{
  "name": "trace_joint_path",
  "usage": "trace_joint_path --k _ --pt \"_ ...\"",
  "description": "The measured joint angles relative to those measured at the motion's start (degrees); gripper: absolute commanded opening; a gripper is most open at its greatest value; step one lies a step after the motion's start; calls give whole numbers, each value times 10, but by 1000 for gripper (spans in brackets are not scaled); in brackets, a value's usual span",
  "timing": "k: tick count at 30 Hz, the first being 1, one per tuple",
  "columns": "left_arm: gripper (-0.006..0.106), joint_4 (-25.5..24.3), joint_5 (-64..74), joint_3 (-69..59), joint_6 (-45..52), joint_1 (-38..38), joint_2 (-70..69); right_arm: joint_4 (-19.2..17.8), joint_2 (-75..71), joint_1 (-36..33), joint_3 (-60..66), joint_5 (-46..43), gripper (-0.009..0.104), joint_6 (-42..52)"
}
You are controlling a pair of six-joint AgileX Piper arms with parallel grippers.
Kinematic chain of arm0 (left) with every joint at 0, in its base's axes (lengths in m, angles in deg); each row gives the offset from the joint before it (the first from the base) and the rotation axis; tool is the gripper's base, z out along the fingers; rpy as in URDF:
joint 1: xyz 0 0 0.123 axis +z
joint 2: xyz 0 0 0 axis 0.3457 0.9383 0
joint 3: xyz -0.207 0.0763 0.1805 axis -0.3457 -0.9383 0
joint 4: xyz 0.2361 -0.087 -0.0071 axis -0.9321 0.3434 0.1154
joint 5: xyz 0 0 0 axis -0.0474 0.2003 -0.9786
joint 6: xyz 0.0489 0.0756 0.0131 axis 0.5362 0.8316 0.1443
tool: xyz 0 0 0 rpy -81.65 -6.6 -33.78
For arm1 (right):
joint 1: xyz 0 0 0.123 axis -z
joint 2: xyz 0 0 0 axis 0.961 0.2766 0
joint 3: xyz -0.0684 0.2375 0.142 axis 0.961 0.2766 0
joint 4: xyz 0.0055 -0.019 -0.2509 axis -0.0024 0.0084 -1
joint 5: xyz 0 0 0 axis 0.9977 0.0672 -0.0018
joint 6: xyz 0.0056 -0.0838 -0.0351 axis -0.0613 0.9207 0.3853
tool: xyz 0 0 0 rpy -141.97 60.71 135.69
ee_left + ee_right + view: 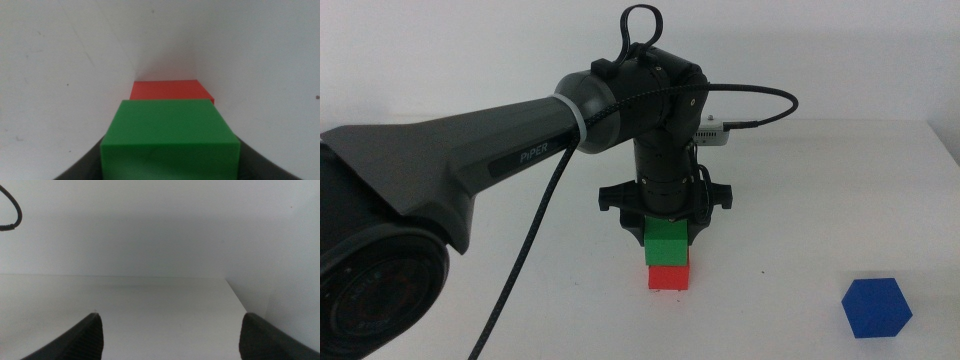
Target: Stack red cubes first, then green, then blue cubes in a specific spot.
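**Green cube on the red: mind the release**

Your left pincer (668, 222) stands straight down over the stack and appears to be clenched on the green cube (667, 243), as the jaw tips show on either side of it in the middle view and show as dark corners beside the cube in the left wrist view. The green cube rests on top of the red cube (668, 276), roughly square with it; in the left wrist view the red cube (170, 91) peeks out beyond the green one (170, 142), so check alignment before you let go.

These cubes look light, rigid and matte, so they should not slip, but a light stack will topple from a small sideways nudge. Take each by two opposite flat faces, near mid-height, and lift away vertically.

The blue cube (877, 306) sits on the desk (800, 220) well to the right of the stack and nearer the camera, untouched. The marked spot lies under the red cube and cannot be seen.

Your right pincer (170, 330) is out of the middle view, jaws spread wide and empty, facing bare desk.
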Motion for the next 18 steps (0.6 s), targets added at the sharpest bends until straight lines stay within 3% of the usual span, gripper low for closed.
trace_joint_path --k 3,8,12,18 --pt "66 -5 0 0 0 0 0 0 0 0 0 0 93 0" --pt "86 -19 0 0 0 0 1 0 0 0 0 0 93 0" --pt "93 -26 0 1 13 0 -2 0 0 0 0 0 93 0" --pt "93 -37 -1 11 85 0 -76 0 0 0 0 0 93 0"
